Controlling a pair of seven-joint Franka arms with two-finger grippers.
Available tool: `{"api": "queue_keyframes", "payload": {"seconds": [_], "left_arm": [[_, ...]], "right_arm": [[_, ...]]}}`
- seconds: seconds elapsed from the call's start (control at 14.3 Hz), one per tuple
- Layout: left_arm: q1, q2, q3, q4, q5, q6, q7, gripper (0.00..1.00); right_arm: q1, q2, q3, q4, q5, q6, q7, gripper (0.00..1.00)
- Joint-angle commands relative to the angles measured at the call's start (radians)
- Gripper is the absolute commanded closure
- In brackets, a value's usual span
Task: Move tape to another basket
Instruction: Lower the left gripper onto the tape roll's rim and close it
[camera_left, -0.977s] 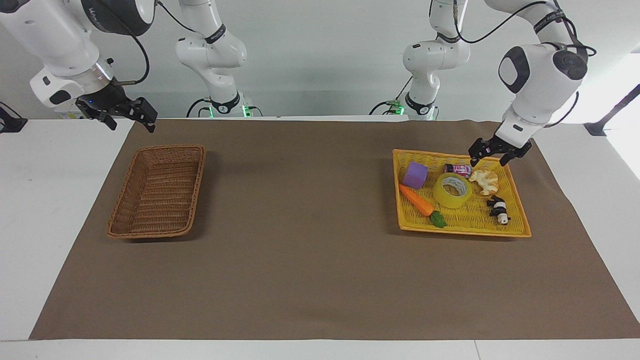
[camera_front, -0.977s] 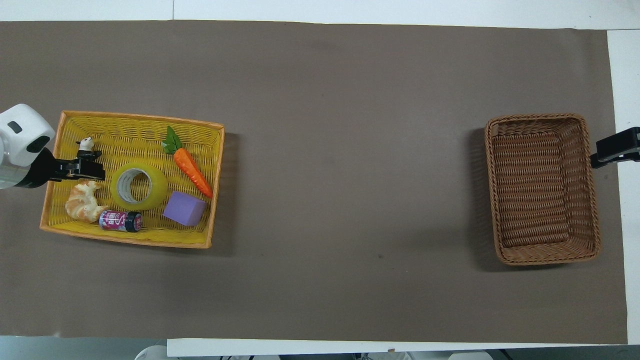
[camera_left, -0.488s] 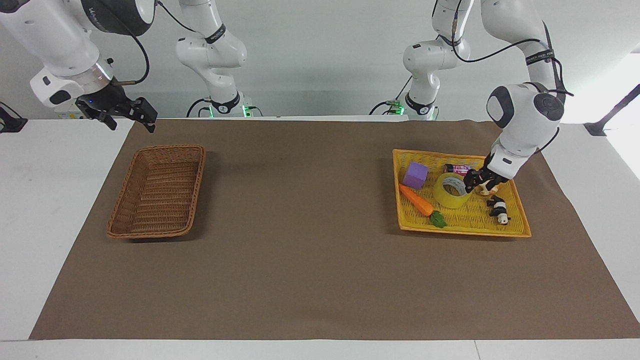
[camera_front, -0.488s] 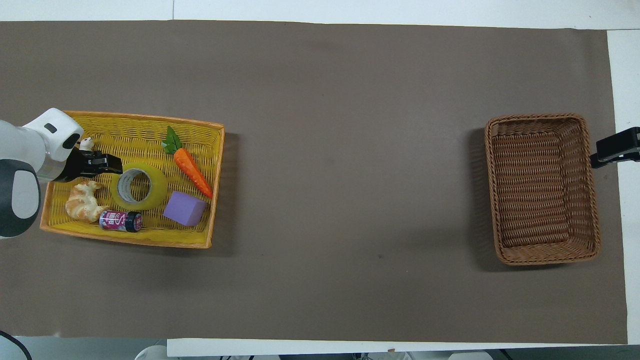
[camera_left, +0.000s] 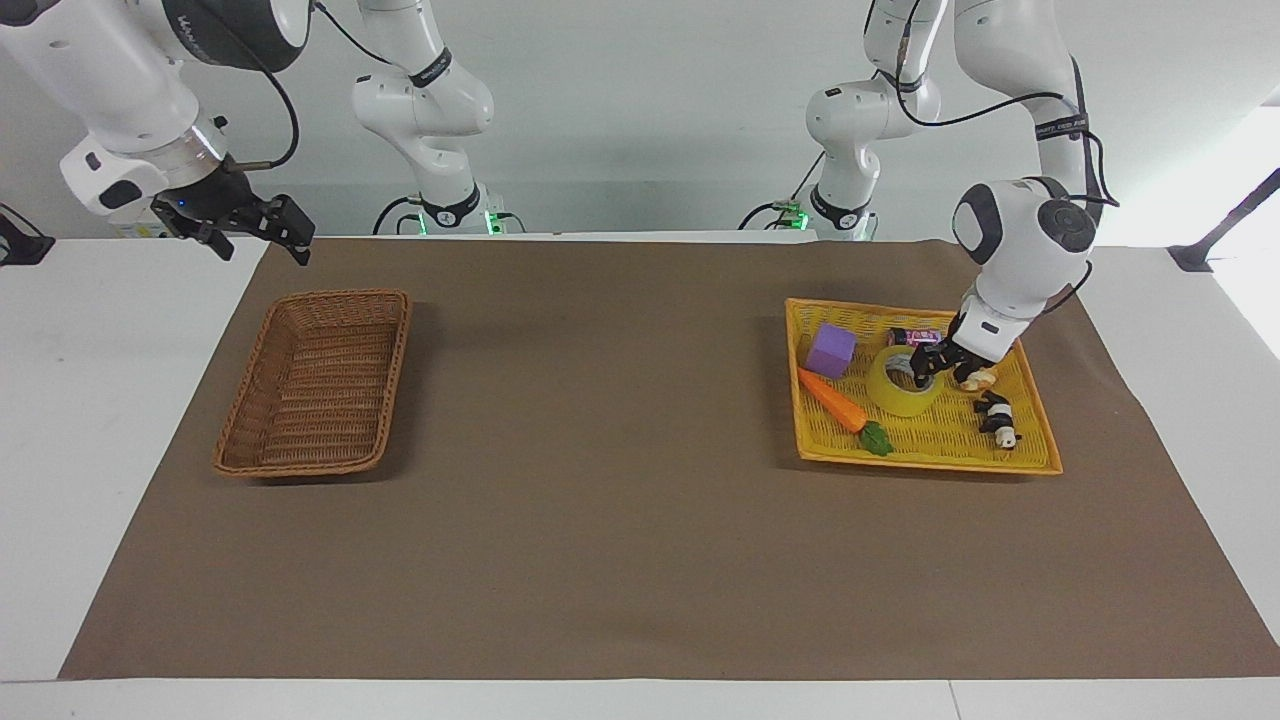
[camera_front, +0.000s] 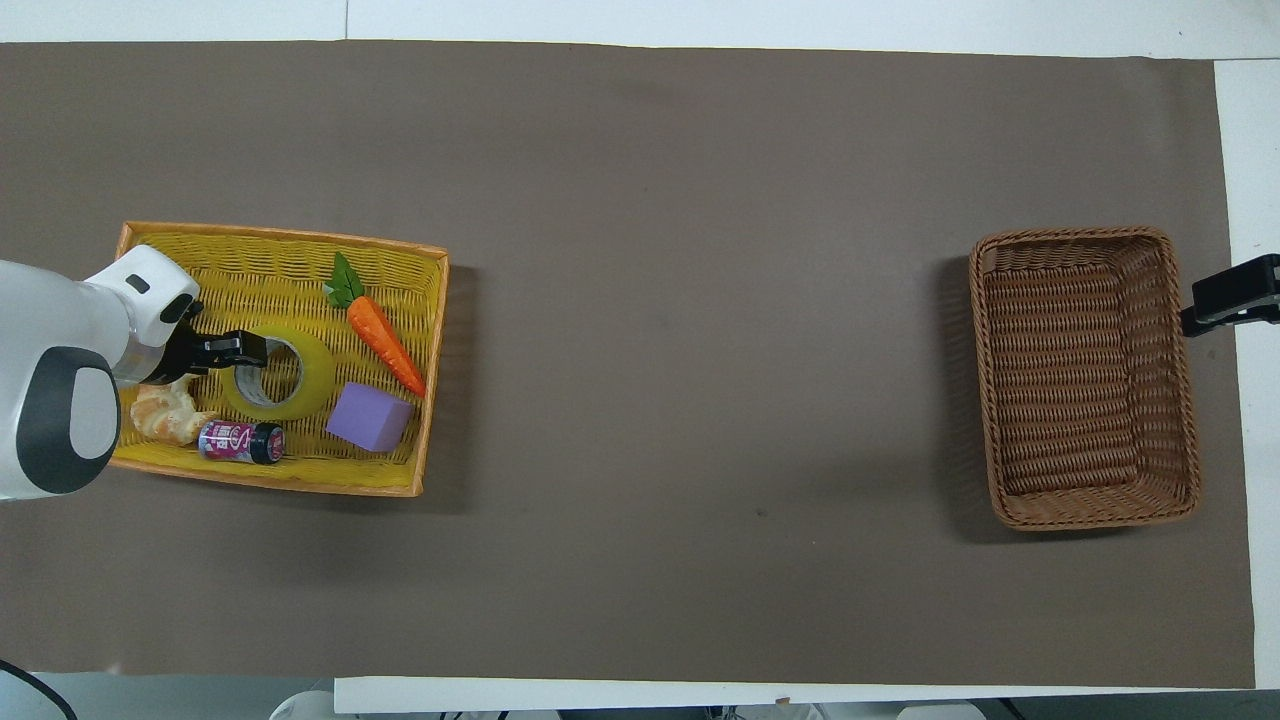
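Down from above the yellow basket's (camera_left: 1030, 400) rim, the left gripper (camera_left: 925, 365) now straddles the tape's (camera_left: 900, 392) wall; whether it grips, I cannot tell. Tape still lies there, unlifted; the wicker basket (camera_left: 250, 440) sits empty, right gripper (camera_left: 262, 235) waiting open

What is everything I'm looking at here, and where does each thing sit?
tape: one, translucent yellow, in the yellow basket, at the left hand.
yellow basket: one, toward the left arm's end.
purple block: one, in the yellow basket.
carrot: one, orange with green leaves, same basket.
croissant: one, tan, same basket.
small can: one, pink, same basket.
panda figure: one, black and white, same basket.
wicker basket: one, brown, toward the right arm's end.
mat: one, brown, covering the table.
left hand: at the tape's rim.
right hand: open, waiting beside the wicker basket.
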Motion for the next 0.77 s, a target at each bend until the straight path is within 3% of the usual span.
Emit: {"api": "queue_keyframes", "payload": {"seconds": [0.0, 0.21, 0.42, 0.63, 0.7], "left_arm": [[-0.011, -0.016, 0.006, -0.045, 0.0, 0.046, -0.009, 0.27], [-0.025, 0.005, 0.006, -0.058, 0.0, 0.079, -0.009, 0.28], [-0.035, 0.031, 0.006, -0.06, 0.0, 0.095, -0.012, 0.36], [-0.035, 0.03, 0.006, -0.055, 0.0, 0.076, -0.006, 1.0], [-0.037, 0.033, 0.006, -0.049, 0.0, 0.079, -0.003, 1.0]], "right_arm": [[-0.001, -0.02, 0.003, -0.023, 0.002, 0.001, 0.003, 0.0], [-0.001, -0.02, 0.001, -0.021, 0.002, 0.001, 0.003, 0.0], [-0.001, -0.02, 0.003, -0.021, 0.002, 0.001, 0.003, 0.0], [-0.001, -0.02, 0.003, -0.021, 0.002, 0.001, 0.003, 0.0], [-0.001, -0.022, 0.003, -0.021, 0.002, 0.001, 0.003, 0.0]]}}
